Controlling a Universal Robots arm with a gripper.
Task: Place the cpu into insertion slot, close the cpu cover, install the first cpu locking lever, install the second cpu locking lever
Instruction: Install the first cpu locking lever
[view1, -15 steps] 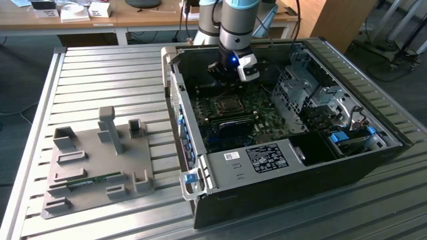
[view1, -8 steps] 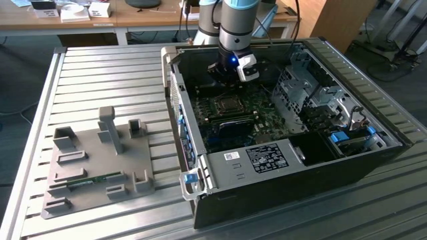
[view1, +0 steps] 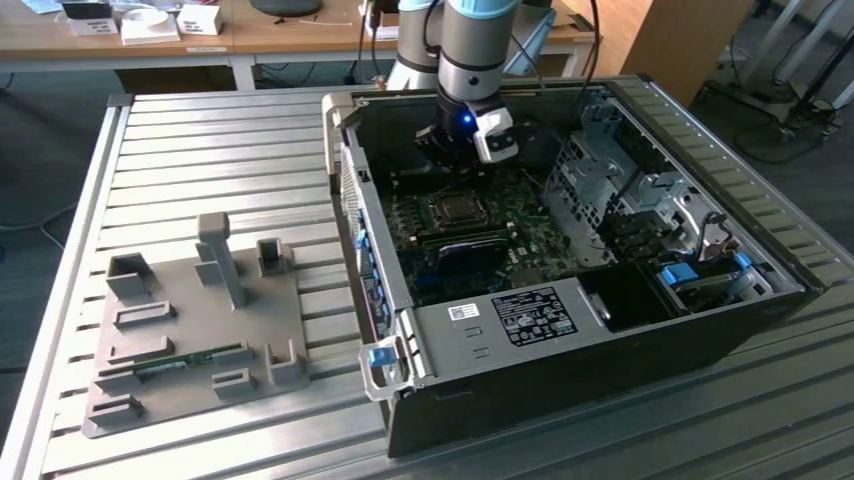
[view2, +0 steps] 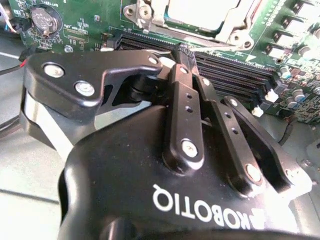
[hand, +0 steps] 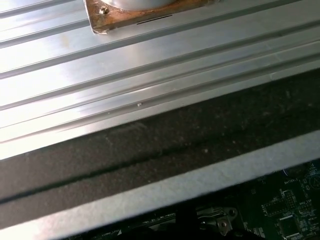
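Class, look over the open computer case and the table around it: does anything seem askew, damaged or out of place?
Nothing stands out. The computer case rests flat on the slatted table, the cpu lies level on the motherboard, and the gripper hangs above that board.

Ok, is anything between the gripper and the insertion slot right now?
Nothing visible. In the second wrist view the gripper hangs over the long memory slots, and the insertion slot with its metal rim lies just past them, with low board parts between.
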